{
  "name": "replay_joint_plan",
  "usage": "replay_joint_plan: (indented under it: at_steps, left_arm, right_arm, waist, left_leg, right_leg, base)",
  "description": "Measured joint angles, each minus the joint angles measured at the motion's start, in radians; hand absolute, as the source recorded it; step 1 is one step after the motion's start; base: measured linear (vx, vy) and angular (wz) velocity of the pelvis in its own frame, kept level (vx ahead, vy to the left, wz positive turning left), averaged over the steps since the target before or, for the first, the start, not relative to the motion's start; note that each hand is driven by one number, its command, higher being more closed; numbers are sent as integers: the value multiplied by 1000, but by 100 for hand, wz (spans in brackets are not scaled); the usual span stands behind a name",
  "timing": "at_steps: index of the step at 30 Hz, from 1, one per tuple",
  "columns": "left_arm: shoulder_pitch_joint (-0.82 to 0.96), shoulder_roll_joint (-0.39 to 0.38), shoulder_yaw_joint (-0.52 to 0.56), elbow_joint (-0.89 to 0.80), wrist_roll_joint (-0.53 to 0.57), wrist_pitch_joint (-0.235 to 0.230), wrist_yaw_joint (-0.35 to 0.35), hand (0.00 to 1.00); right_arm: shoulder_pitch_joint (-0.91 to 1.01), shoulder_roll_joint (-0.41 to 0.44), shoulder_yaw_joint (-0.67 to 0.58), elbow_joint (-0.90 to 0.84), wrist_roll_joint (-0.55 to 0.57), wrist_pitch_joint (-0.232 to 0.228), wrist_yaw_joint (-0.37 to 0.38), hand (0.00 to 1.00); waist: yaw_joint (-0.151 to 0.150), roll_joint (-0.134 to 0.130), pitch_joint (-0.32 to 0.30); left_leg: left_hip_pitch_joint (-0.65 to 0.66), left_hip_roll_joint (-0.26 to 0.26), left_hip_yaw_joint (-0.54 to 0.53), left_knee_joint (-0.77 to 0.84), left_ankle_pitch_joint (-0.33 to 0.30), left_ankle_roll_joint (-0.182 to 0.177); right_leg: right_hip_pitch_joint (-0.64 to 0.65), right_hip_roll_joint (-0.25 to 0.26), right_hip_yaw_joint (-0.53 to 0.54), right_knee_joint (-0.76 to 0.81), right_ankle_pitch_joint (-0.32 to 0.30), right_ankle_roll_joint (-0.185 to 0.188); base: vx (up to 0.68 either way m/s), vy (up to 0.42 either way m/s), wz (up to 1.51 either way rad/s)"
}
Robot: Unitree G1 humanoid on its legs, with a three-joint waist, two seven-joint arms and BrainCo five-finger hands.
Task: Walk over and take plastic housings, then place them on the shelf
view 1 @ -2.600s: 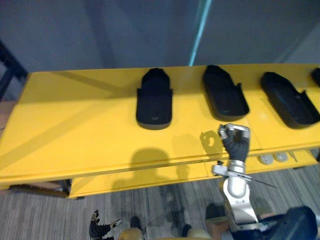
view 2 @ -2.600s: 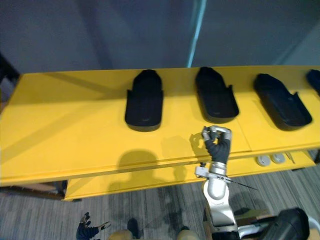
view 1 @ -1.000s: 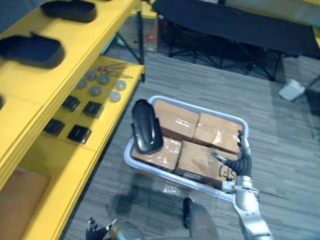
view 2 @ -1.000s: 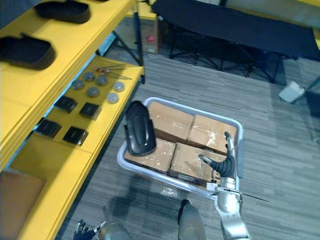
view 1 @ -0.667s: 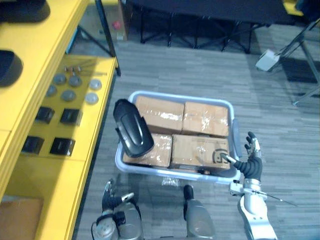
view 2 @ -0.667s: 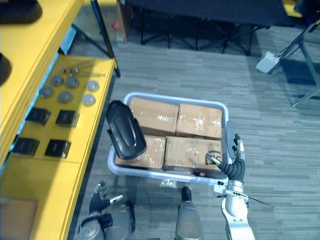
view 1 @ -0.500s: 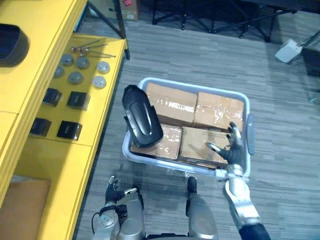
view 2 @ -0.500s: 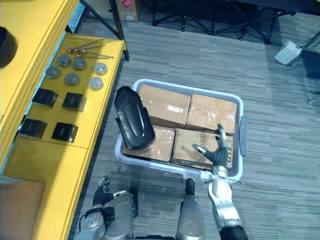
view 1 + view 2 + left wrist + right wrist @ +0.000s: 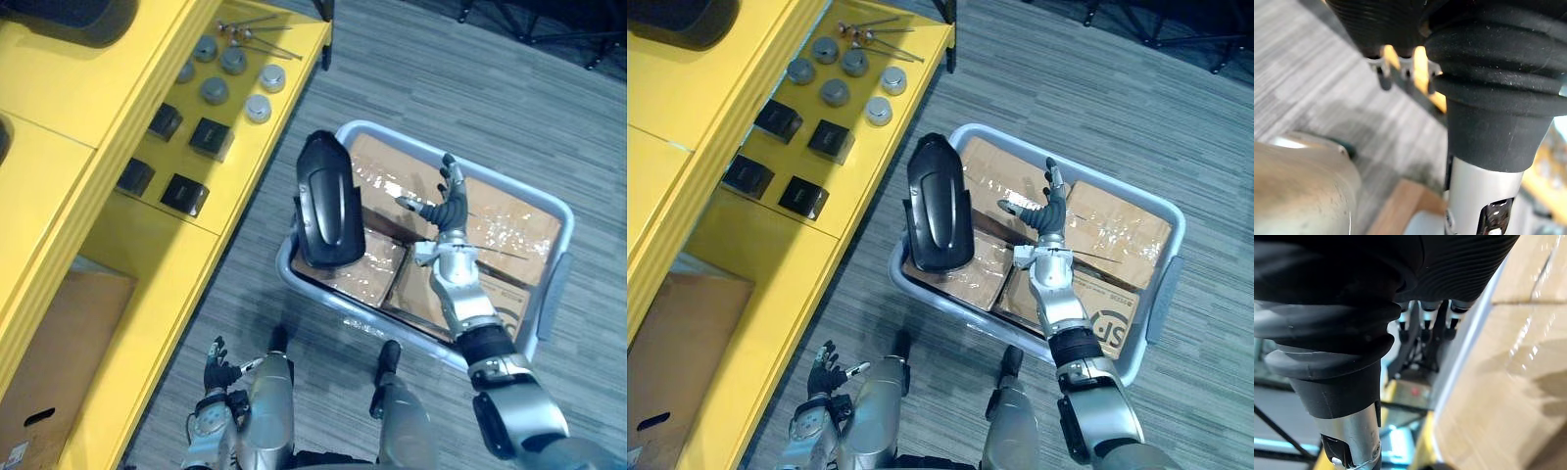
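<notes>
Since the plastic housing [image 9: 326,201] lies on the cardboard boxes [image 9: 509,220] at the left end of the bin [image 9: 545,294], long axis running roughly away from the robot, the right robot hand [image 9: 449,206], fingers spread and empty just to its right, is nearer than the left robot hand [image 9: 217,370] hanging slack-fingered low by the floor [image 9: 411,59].

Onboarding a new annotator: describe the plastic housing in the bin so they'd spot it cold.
Beside the yellow shelving, a pale grey bin on the floor holds taped cardboard boxes. The housing rests on the boxes at the bin's end nearest the shelving, apart from the open right hand. It's the only glossy black, elongated, rounded shell among square brown boxes.
</notes>
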Motion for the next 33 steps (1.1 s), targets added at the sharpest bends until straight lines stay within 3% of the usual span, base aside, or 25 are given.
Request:
replay_joint_plan:
  at_steps: [6,13,16,18,21,22,27,33]
  left_arm:
    - [-1,0,0,8,-5,-30,-14,0]
    - [-1,2,-19,20,-39,-33,-27,0]
    - [-1,4,-20,21,-43,-28,-27,0]
    - [-1,7,-20,25,-44,-25,-27,0]
    - [-1,14,-23,42,-44,-25,-25,0]
    - [0,31,-44,58,-44,-24,-24,0]
    - [0,43,-76,112,-76,-21,-23,0]
    - [7,48,-123,155,-93,-22,-24,0]
  right_arm:
    - [-81,-24,2,123,0,35,46,0]
    - [-126,-61,34,192,-32,78,106,0]
    - [-139,-62,50,207,-43,121,119,0]
    - [-156,-65,50,231,-85,175,129,0]
    - [-165,-77,85,236,-141,203,137,0]
    - [-186,-81,110,255,-168,223,151,100]
    - [-234,-111,154,296,-250,273,152,100]
    - [-304,-137,189,400,-377,389,204,100]
  waist:
    - [19,19,10]
    - [26,35,18]
    - [33,36,19]
    - [33,37,19]
    - [32,38,18]
    - [33,39,18]
    - [48,43,18]
    - [63,64,9]
  left_leg:
    - [-10,-23,-27,-12,24,4]
    - [-10,-36,-50,-48,57,3]
    - [-8,-36,-52,-64,68,1]
    - [-8,-36,-52,-70,74,0]
    - [-7,-34,-52,-73,77,-2]
    - [-6,-33,-52,-76,81,-3]
    - [-7,-36,-55,-104,104,-5]
    - [-9,-39,-71,-124,116,-10]
  right_leg:
    - [-18,-33,-31,62,-31,5]
    - [-20,-49,-58,70,-33,4]
    - [-26,-50,-60,78,-35,3]
    - [-32,-51,-59,83,-36,2]
    - [-34,-50,-59,85,-37,1]
    - [-36,-51,-60,89,-38,0]
    - [-55,-62,-65,103,-44,-2]
    - [-55,-66,-88,103,-46,-4]
  base:
    - [-35,1,20]
    - [-19,0,12]
    - [-2,-7,4]
    - [0,0,0]
    - [0,0,0]
    - [0,0,0]
    - [-9,-3,3]
    - [-14,-8,8]
